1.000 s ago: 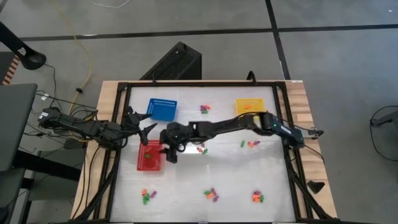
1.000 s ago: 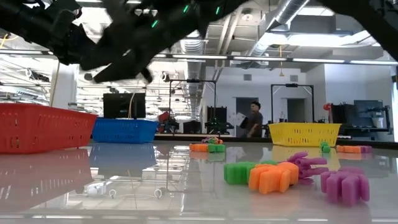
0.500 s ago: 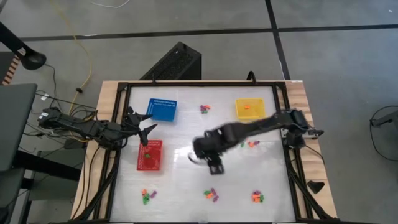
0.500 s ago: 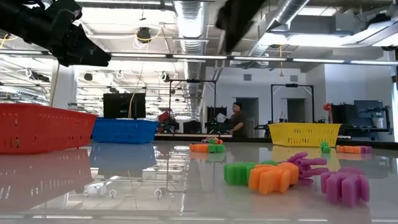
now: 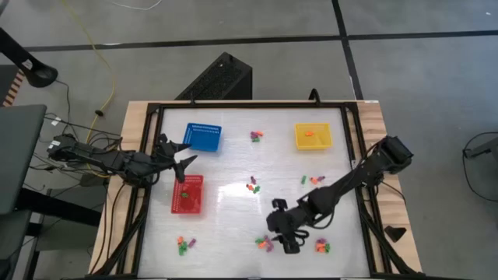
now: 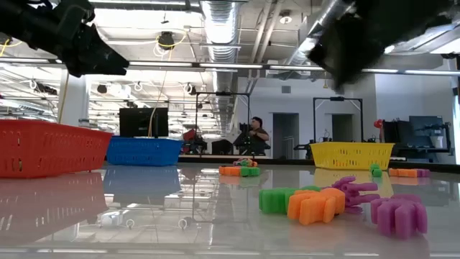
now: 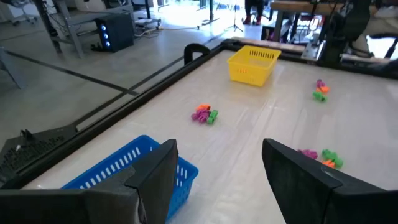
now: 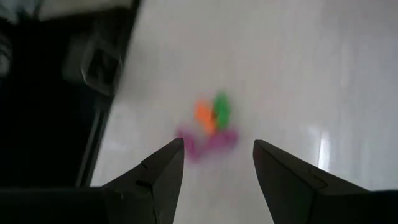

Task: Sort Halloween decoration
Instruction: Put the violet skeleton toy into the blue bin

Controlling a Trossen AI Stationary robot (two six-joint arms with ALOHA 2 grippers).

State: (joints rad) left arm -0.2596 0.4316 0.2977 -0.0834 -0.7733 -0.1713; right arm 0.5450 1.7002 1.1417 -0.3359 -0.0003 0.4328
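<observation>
The right tool (image 5: 282, 236) is held half open and empty above a trinket cluster (image 5: 265, 243) near the bench's (image 5: 233, 225) front edge. The left tool (image 5: 182, 161), open and empty, is positioned between the blue basket (image 5: 203, 137) and red basket (image 5: 187, 194).

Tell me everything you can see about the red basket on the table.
The red basket is a small rectangular mesh basket, plastic by its look, with slatted walls and an open top. It stands upright and flat on the white table near its left edge, with the blue basket behind it and apart. A green trinket lies inside. The left pincer hovers open just behind it, touching nothing.
</observation>
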